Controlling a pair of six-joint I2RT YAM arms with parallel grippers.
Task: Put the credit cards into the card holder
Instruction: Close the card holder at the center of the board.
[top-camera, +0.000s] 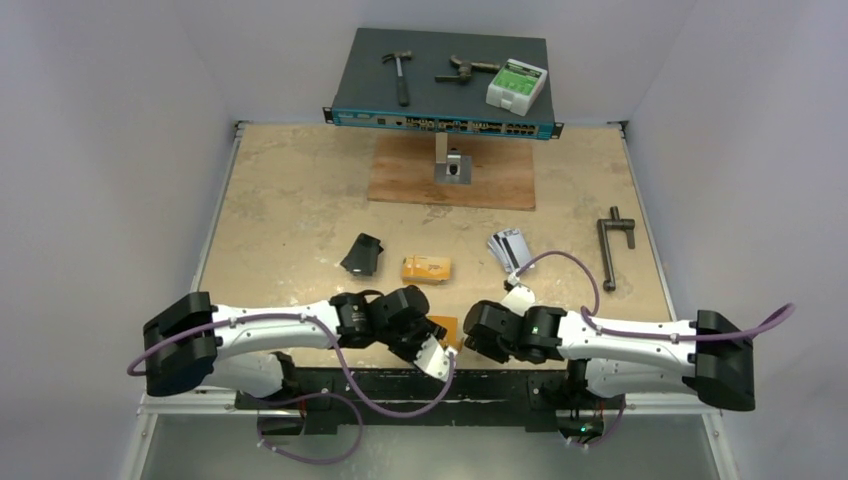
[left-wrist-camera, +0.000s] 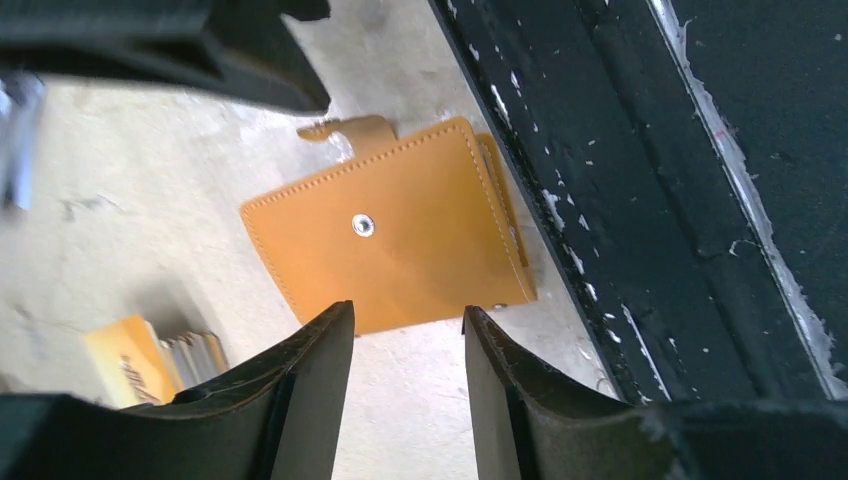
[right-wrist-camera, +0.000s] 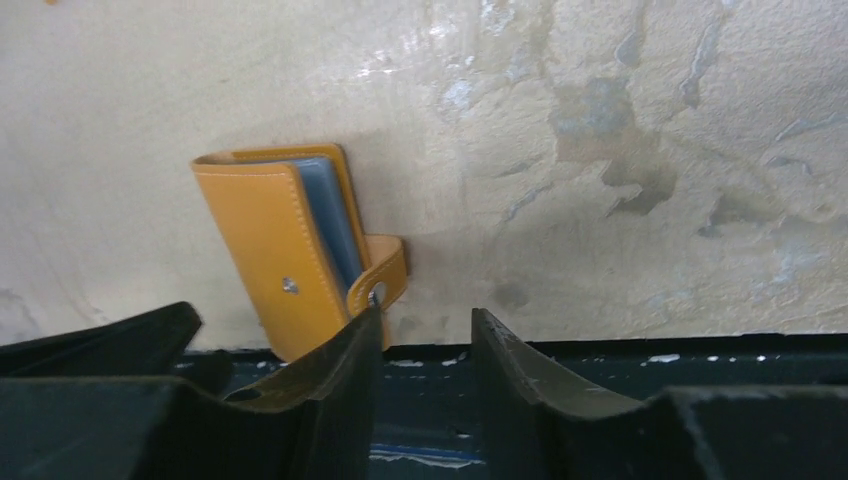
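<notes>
The card holder (top-camera: 447, 326) lies folded with its tab unsnapped at lower centre of the top view, just beside the bench's (top-camera: 300, 210) black front rail (left-wrist-camera: 600, 200). The left jaws and right jaws flank it, both parted and empty. Above it lie a yellow-orange card stack (top-camera: 426, 268), silver cards (top-camera: 508, 247) and a black case (top-camera: 362, 254).

One holder (left-wrist-camera: 390, 235). One black case (top-camera: 362, 254). One yellow card stack (top-camera: 426, 268). One bunch of grey cards (top-camera: 508, 246). Two hammers (top-camera: 400, 72). One green box (top-camera: 516, 84). One wood board (top-camera: 480, 180). Two arms (top-camera: 270, 330) (top-camera: 630, 340).
</notes>
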